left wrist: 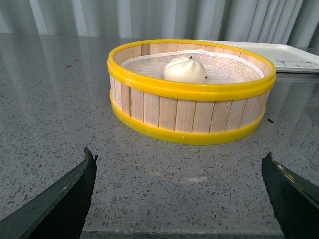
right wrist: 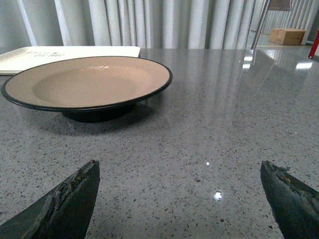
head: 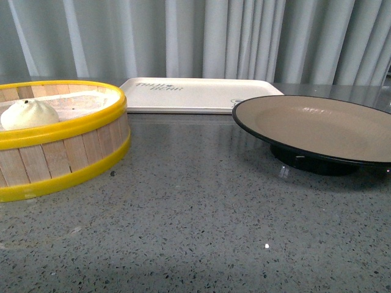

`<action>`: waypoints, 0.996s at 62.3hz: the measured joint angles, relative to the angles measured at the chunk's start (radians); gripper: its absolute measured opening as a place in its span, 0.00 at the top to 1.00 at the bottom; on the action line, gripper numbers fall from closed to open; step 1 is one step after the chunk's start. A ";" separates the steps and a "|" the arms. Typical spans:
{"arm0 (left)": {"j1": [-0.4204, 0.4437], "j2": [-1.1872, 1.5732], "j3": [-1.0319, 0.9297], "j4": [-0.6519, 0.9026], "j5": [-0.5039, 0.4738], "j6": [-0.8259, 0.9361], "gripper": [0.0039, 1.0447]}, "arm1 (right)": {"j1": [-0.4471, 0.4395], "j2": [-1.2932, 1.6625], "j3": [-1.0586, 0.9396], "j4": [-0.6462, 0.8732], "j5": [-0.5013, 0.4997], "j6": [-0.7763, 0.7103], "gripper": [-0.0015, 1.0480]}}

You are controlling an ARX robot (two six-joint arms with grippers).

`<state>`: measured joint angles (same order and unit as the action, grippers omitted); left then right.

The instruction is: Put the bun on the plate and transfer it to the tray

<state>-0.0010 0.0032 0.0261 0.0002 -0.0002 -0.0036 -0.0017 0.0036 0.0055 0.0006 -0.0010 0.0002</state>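
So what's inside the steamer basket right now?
One bun sits in the steamer basket, resting on a white liner. Nothing else shows inside. The liner covers the basket's floor, and the near wall hides the front strip.

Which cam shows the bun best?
Left wrist view: the bun sits whole, pleats visible, inside the steamer basket. Front view catches it far left, lower part hidden by the basket rim. Right wrist view: absent.

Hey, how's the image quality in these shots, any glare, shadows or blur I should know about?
Front view: even, soft light, all sharp; the plate throws a dark shadow round its foot. Left wrist view: the bun and steamer basket are crisp, the jaws dark and underexposed. Right wrist view: bright glare spots on the table.
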 joint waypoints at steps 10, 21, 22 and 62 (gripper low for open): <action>0.000 0.000 0.000 0.000 0.000 0.000 0.06 | 0.000 0.000 0.000 0.000 0.000 0.000 0.08; 0.000 0.000 0.000 0.000 0.000 0.000 0.06 | 0.000 0.000 0.000 0.000 0.000 0.000 0.08; 0.000 0.000 0.000 0.000 0.000 0.000 0.06 | 0.000 0.000 0.000 0.000 0.000 0.000 0.08; 0.000 0.000 0.000 0.000 0.000 0.000 0.06 | 0.000 0.000 0.000 0.000 0.000 0.000 0.08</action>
<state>-0.0010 0.0032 0.0261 0.0002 -0.0002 -0.0036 -0.0017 0.0036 0.0055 0.0006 -0.0010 0.0002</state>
